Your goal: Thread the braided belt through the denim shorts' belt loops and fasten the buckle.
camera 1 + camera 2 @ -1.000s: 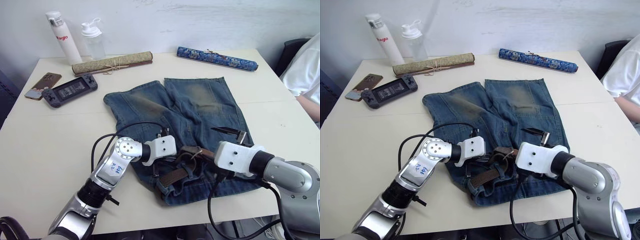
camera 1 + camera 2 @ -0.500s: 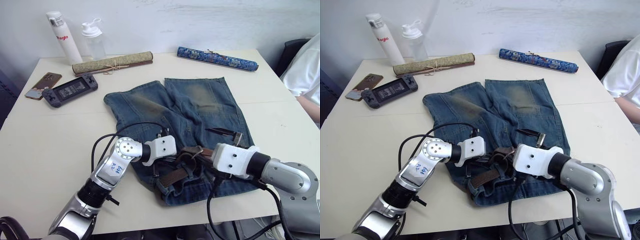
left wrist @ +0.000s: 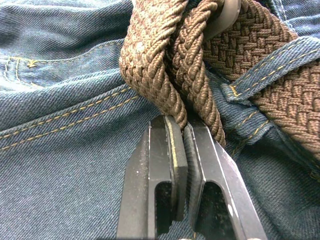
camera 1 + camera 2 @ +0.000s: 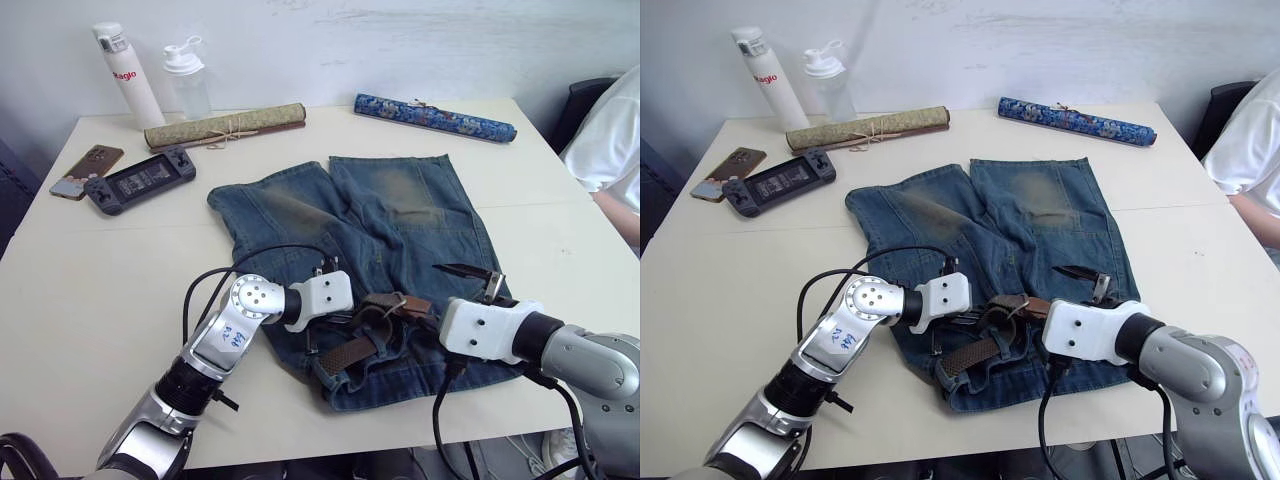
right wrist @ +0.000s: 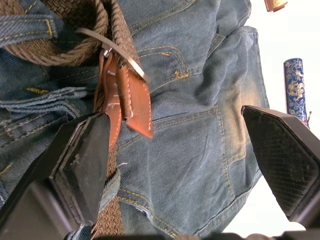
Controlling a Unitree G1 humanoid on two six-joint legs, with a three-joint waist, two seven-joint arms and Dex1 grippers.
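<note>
Two claws: I have my left gripper (image 3: pixel 181 131) pressed closed, its tips pinching a doubled fold of the braided belt (image 3: pixel 165 65); my right gripper (image 5: pixel 175 145) is spread wide and holds nothing.
Belt position: it lies bunched on the waistband of the denim shorts (image 4: pixel 400 215), running from my left claw's tips across toward my right claw; one stretch passes under a belt loop (image 3: pixel 270 65) just beside the left fingertips.
Buckle: the buckle (image 5: pixel 112 47) and its brown leather tab (image 5: pixel 125 95) sit ahead of my right claw, between its spread fingers and nearer the one on the belt side.
Belt handling: I judge the weave soft, limp and light, with a rough surface that should not slip, though it will sag and kink wherever I am not holding it.
Grip choice: the leather tab looks stiffer than the braid, so I would take it there, just behind the metal frame, and leave the prong free.
Shorts handling: floppy denim, likely to drag along if I pull hard.
Edges: the near table (image 4: pixel 70 300) edge runs close behind both claws.
Open room: bare tabletop lies outboard of each claw; a game console (image 4: pixel 138 180), phone (image 4: pixel 85 170), two bottles (image 4: pixel 128 75) and two rolled mats (image 4: pixel 225 125) sit well beyond.
</note>
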